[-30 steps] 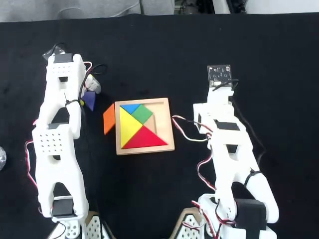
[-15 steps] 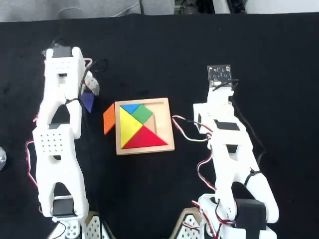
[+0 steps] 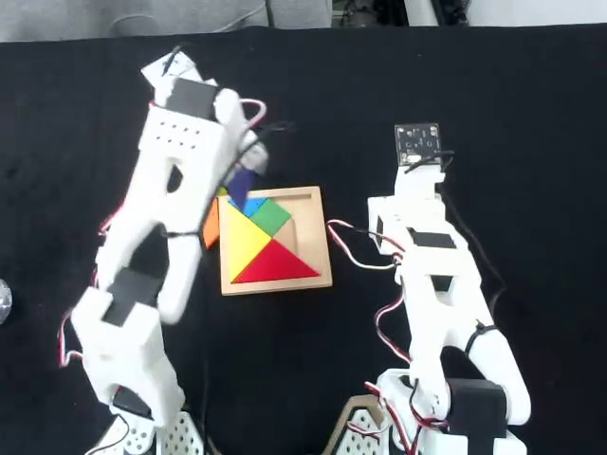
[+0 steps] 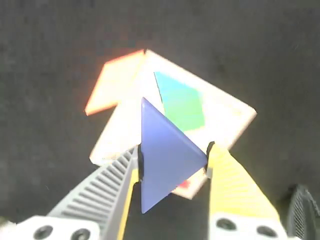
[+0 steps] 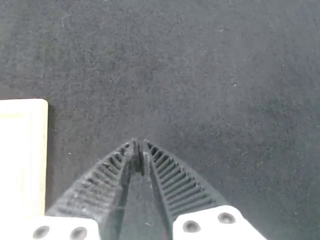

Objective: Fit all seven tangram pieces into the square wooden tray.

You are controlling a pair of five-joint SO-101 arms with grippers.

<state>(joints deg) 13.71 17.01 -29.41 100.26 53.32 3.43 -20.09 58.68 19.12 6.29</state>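
Left gripper (image 4: pixel 173 150) clamps a flat purple-blue triangle (image 4: pixel 165 145), hanging over a corner of the tray (image 3: pixel 323 237). Right gripper (image 5: pixel 137 152) is pinched closed on nothing above the black cloth (image 5: pixel 225 75), beside the tray edge. Square pale-wood tray holds four smooth painted flats: blue piece (image 3: pixel 248 205), green piece (image 3: pixel 271 217), yellow triangle (image 3: pixel 244 242), red triangle (image 3: pixel 275 261), with bare wood along one side. Orange piece (image 3: pixel 210 227) lies outside, just beside the rim. Judged a bit past halfway.

Open wood strip inside tray (image 3: pixel 324 256), left arm (image 3: pixel 180 152) overhanging its corner
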